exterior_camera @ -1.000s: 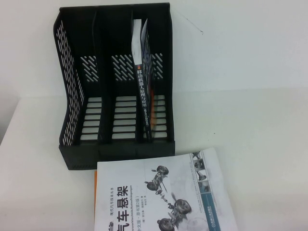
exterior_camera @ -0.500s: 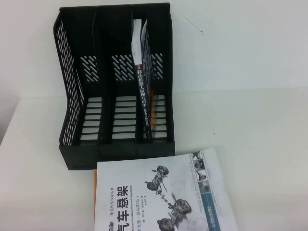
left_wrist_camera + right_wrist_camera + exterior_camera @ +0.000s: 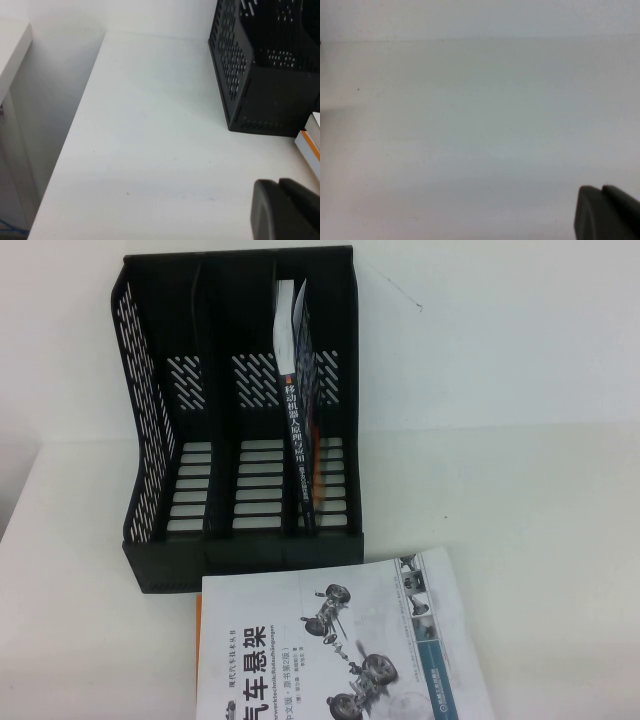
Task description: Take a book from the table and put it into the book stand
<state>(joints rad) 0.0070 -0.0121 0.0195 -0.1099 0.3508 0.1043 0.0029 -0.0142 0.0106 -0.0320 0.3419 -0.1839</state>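
Observation:
The white-grey book [image 3: 340, 640] with bold black Chinese title and suspension pictures lies flat on the white table [image 3: 520, 500], at the front, just before the book stand. The black three-compartment book stand [image 3: 240, 420] stands behind it; its left and middle compartments hold nothing. In the left wrist view the stand's corner [image 3: 265, 65] shows. My left gripper [image 3: 281, 186] is shut, hovering over bare table left of the stand. My right gripper [image 3: 602, 192] is shut over bare table. Neither gripper shows in the high view.
A dark-spined book [image 3: 297, 430] with white Chinese lettering stands in the stand's right compartment. An orange-edged book [image 3: 198, 640] lies under the white-grey book; its edge shows in the left wrist view [image 3: 309, 145]. The table's left edge [image 3: 65, 150] drops off.

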